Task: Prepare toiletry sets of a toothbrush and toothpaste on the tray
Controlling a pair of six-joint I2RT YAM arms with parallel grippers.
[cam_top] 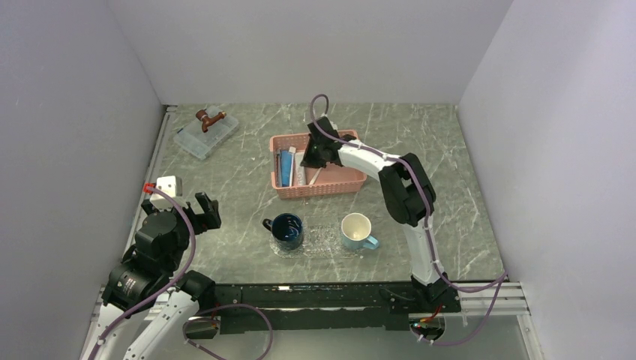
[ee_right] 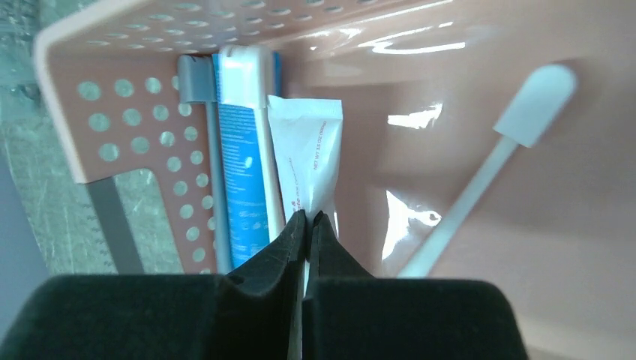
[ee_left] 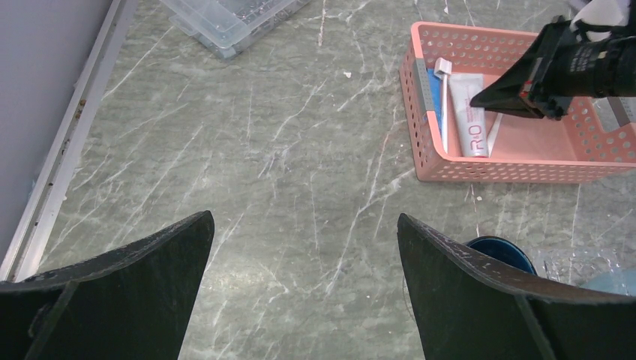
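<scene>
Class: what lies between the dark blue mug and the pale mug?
Only the bare middle of the clear tray, seen in the top view, between dark blue mug and pale mug.

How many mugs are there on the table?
2. The dark blue mug stands left of the pale mug; both sit in front of the pink basket. None seems hidden.

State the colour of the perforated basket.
The basket is pink; the left wrist view shows it best.
</scene>
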